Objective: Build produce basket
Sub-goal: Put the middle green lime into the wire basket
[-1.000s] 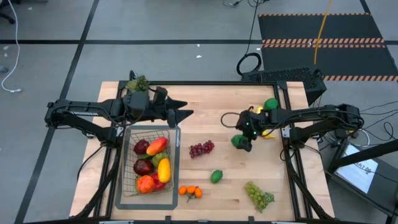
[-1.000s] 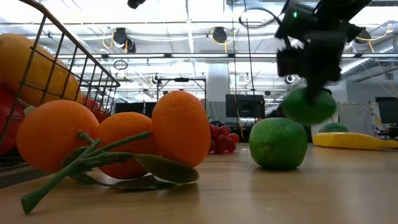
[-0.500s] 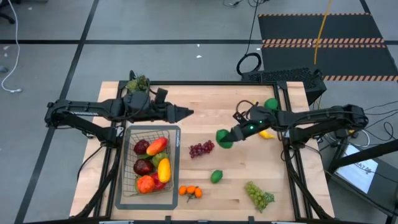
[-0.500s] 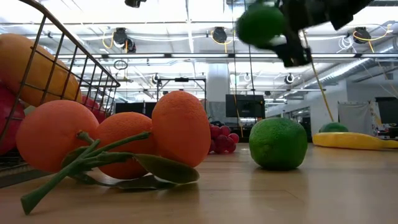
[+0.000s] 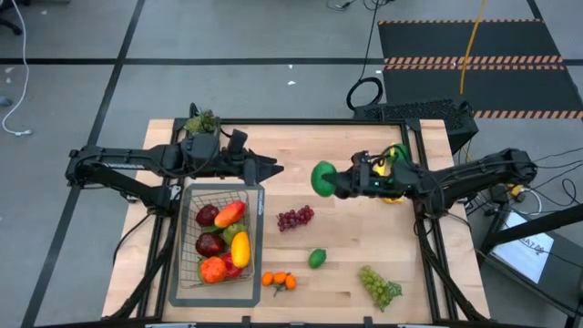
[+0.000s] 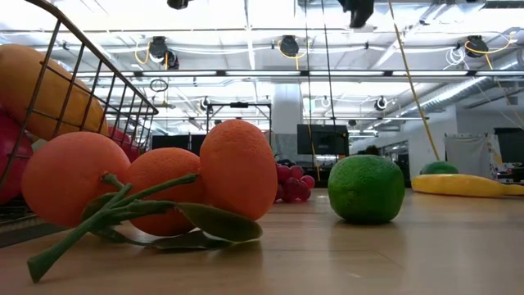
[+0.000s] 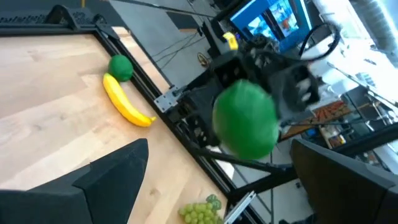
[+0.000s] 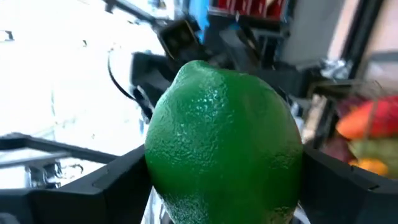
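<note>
The wire basket (image 5: 258,239) stands at the near left and holds several fruits: red apples, mangoes and a pear. My right gripper (image 5: 326,179) is high over the table's middle, shut on a green lime (image 5: 322,177), which also fills the right wrist view (image 8: 224,146). My left gripper (image 5: 273,168) hangs open over the basket's far end and points at that lime (image 7: 244,119). Loose on the table lie purple grapes (image 5: 294,217), a second lime (image 5: 316,258), oranges (image 5: 279,281), green grapes (image 5: 378,284) and a banana (image 7: 127,106). My right gripper pinches the lime between its two fingers (image 8: 115,180), one on each opposite side (image 8: 163,163). The fingers lie about level and point toward the table's left side. The lime is lifted well clear of the table.
A leafy green item lies at the far left behind my left arm. A third lime (image 7: 120,66) lies by the banana at the far right. The oranges (image 6: 147,188) and the loose lime (image 6: 366,188) stand close to the near edge.
My right gripper has risen with the lime from just above the table by the banana. It has swung toward the left and far edges and tipped from pointing down to about level. The lime is now high above the table.
</note>
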